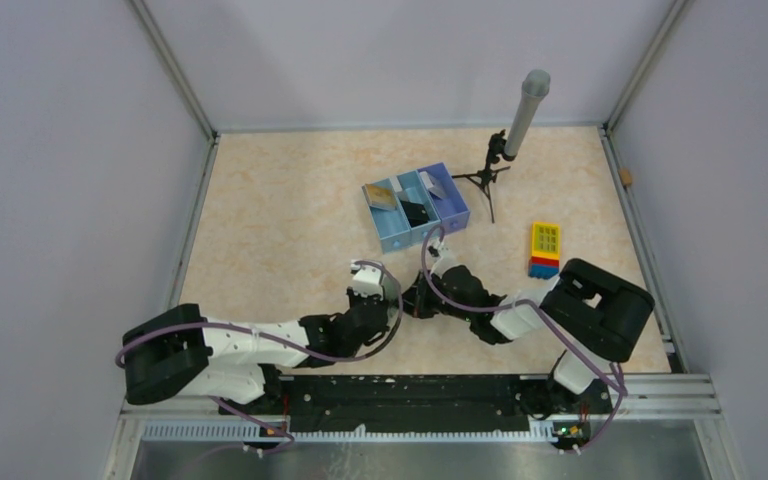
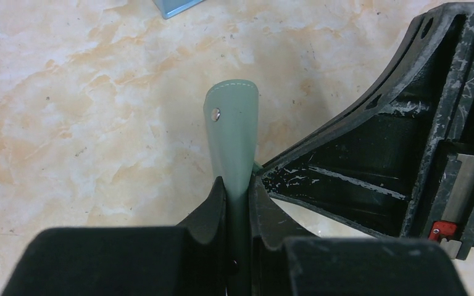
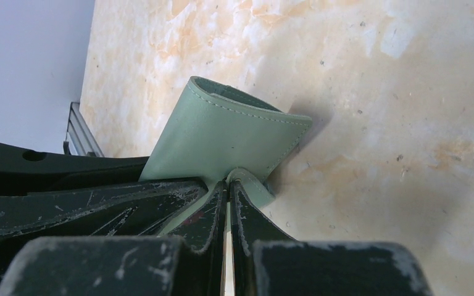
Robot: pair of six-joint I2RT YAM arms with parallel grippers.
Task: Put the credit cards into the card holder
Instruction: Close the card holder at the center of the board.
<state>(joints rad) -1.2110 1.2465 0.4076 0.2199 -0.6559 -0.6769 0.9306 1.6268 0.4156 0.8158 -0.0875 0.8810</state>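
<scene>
Two claws share the grey-green card holder [image 3: 222, 132] low over the table's near middle, left gripper [image 2: 237, 192] clamped on its snap flap, right gripper [image 3: 228, 194] pinched shut on a thin edge, so part the flaps slowly and evenly, grips firm, while credit cards [image 1: 382, 196] sit in the blue tray [image 1: 405, 241].

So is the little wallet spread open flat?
No. The card holder is curled over, not flat, pinched by the left claw and right claw.

Pale green stitched card holder [image 3: 222, 132] bent open, upright; credit cards [image 1: 415, 212] lying in blue tray [image 1: 398, 241] compartments.
</scene>
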